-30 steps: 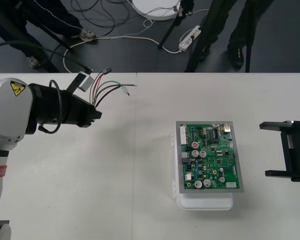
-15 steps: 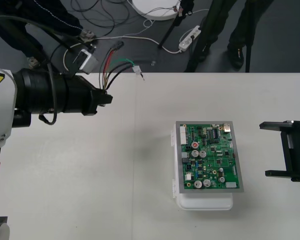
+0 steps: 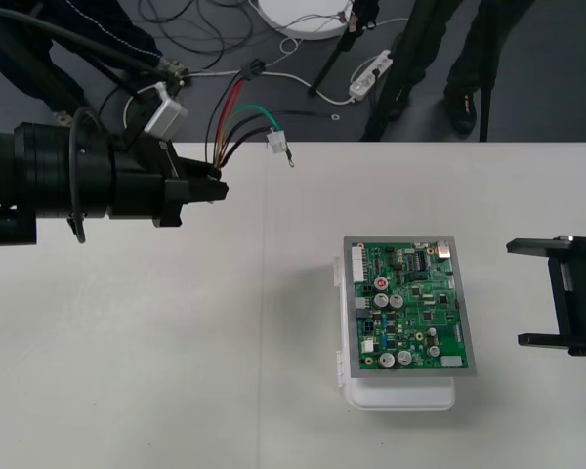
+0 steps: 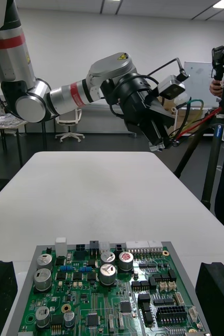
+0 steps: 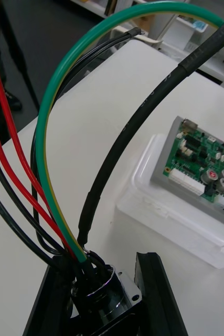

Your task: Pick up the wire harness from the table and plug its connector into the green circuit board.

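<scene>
Carried nearer the green circuit board (image 3: 410,305) over the last second, the wire harness (image 3: 232,109) is off the worktop (image 3: 176,342), well left of the board. Its round metal socket (image 5: 112,286) is clamped between the left gripper's (image 3: 215,186) fingers (image 5: 153,299), wires fanning upward. Pickup looks done; plugging remains. Bare worktop lies open between them. Right of the board, the right gripper (image 3: 520,291) waits, fingers spread, empty.

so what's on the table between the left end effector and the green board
Nothing: in the front view the table is bare between the left end effector, shut on the harness, and the green board.
</scene>
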`<action>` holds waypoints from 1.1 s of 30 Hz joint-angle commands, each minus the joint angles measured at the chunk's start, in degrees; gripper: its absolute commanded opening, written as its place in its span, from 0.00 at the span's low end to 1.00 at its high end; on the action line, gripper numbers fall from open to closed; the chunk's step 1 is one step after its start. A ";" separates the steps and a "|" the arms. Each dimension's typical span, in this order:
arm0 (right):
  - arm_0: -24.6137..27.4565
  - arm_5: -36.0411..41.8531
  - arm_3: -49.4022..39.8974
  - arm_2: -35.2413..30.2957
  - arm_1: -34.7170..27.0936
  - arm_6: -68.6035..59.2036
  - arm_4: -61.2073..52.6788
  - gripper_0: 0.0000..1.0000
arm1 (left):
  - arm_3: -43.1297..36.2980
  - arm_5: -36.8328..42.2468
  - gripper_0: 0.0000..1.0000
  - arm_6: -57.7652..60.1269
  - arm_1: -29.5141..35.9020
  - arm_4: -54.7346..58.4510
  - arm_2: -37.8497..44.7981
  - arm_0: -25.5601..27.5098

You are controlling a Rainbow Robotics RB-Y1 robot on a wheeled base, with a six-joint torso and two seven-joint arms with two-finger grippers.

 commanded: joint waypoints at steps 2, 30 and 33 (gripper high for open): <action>-1.60 -0.75 -0.69 0.59 -2.21 -2.58 -0.44 1.00 | -3.27 -0.62 0.00 -0.60 2.91 5.90 -0.67 0.79; -1.51 -0.75 -2.45 0.50 -2.39 -5.66 -0.79 1.00 | -5.47 17.57 0.00 -24.25 15.57 18.03 -15.96 1.15; -1.51 -0.75 -3.06 0.50 -2.56 -6.01 -0.79 1.00 | -5.47 19.95 0.00 -27.76 15.13 17.50 -16.57 2.02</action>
